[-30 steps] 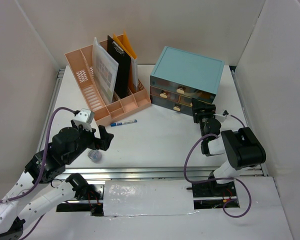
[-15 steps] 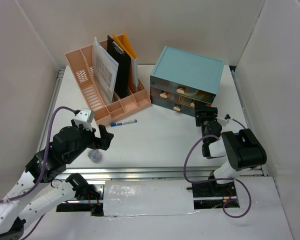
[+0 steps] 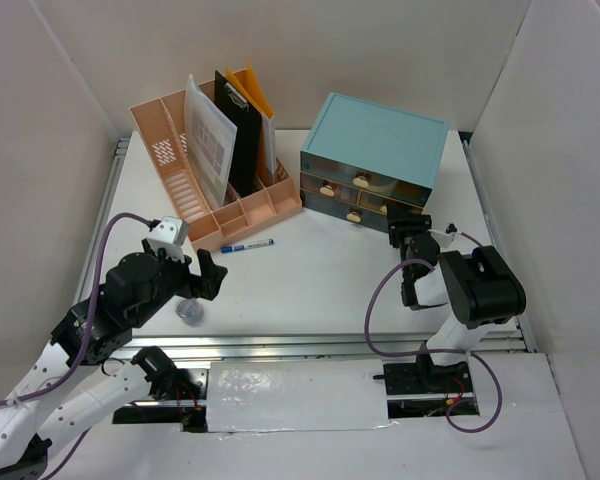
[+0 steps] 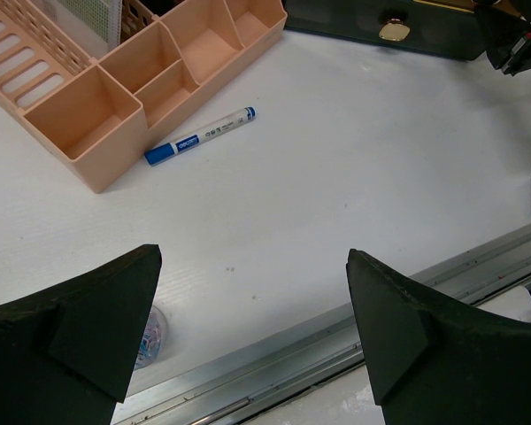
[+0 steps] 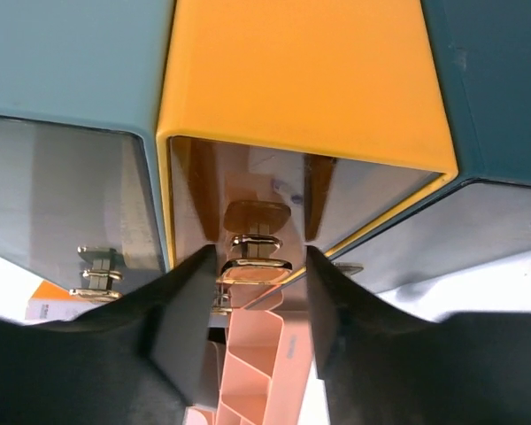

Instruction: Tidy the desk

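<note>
– Looking down from above, where does the counter [image 3: 320,290] sit?
– Flat between white walls, with rails on its edges. At the back stand a pink organizer [image 3: 195,200] and a teal cabinet [image 3: 380,140]. A pen [image 3: 247,245] lies just in front of the organizer, and a small clear tub [image 3: 189,312] sits near the front rail.
– And the hands?
– The left hand [image 3: 202,278] hovers near the tub. The right hand [image 3: 408,228] is up against the cabinet's lower drawers.
– From the left wrist?
– Its fingers [image 4: 88,328] stand wide apart, released, holding nothing, with the pen beyond them.
– From the right wrist?
– The fingers [image 5: 186,319] flank the gold knob [image 5: 255,264] of the yellow drawer [image 5: 292,80], close on both sides. Whether they pinch it, I cannot tell.
</note>
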